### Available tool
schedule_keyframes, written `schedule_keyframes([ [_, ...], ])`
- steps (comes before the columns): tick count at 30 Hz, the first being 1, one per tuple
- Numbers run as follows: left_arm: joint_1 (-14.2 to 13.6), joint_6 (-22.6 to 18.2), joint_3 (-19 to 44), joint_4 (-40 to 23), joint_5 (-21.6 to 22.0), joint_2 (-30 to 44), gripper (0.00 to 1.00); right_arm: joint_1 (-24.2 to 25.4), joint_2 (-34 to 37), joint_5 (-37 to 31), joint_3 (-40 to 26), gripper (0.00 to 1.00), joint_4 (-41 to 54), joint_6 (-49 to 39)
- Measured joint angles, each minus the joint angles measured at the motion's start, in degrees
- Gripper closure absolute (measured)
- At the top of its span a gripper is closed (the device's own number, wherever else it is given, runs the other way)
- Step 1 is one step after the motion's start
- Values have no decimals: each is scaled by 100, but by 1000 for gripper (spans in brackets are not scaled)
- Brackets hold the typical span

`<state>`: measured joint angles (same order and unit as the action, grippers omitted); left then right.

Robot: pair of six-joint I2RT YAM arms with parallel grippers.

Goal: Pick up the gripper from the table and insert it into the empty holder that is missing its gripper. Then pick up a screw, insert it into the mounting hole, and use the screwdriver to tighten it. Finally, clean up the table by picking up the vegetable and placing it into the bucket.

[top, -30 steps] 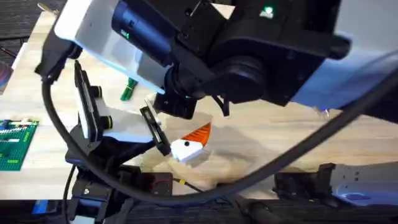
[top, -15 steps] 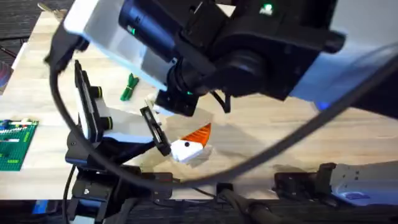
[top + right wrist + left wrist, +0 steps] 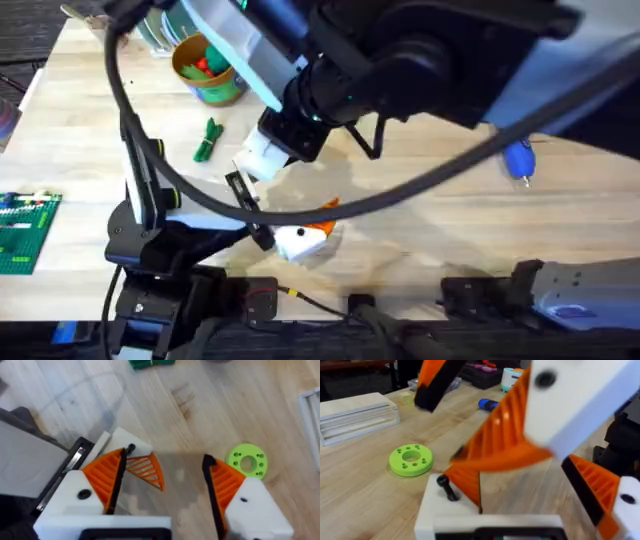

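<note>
Right gripper first: its orange-padded fingers stand apart with nothing between the pads, hovering just above the left gripper, whose own two fingers are also parted and gripping nothing. Look between the right arm's pads and there's the gripper, the hatched orange wedge, sitting against the empty holder on the left arm's tip. By the look of it, the insertion is done. A black screw stands in the white block beside the wedge, head well proud, so I'd call it placed but not tightened. Moving outward across the table in the overhead view: the screwdriver lies alone at about 2 o'clock from the holder, well apart from both grippers, untouched. The vegetable lies on the wood at 10 o'clock from the holder, and the bucket stands beyond it at 11 o'clock with some coloured bits inside, the vegetable not among them. A green ring-shaped disc lies near the right finger, no part of this job. So: roughly halfway. Fetching the driver, tightening and the clean-up all remain.
</note>
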<state>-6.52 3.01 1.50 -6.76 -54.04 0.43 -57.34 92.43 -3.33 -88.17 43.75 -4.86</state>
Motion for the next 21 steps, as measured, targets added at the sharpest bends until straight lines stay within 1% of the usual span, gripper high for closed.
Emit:
schedule_keyframes([
  [6, 1, 0, 0, 0, 0, -1, 9, 95, -527, 3, 12, 75, -17, 19],
  [12, 1, 0, 0, -2, 0, -1, 8, 479, -1028, 10, 12, 72, -40, 121],
  [15, 1, 0, 0, -2, 0, -1, 8, 906, -1047, 41, 12, 71, -34, 488],
  [21, 0, -2, 0, -7, 0, -2, 7, 2080, -1028, 382, 27, 70, -167, 1154],
])
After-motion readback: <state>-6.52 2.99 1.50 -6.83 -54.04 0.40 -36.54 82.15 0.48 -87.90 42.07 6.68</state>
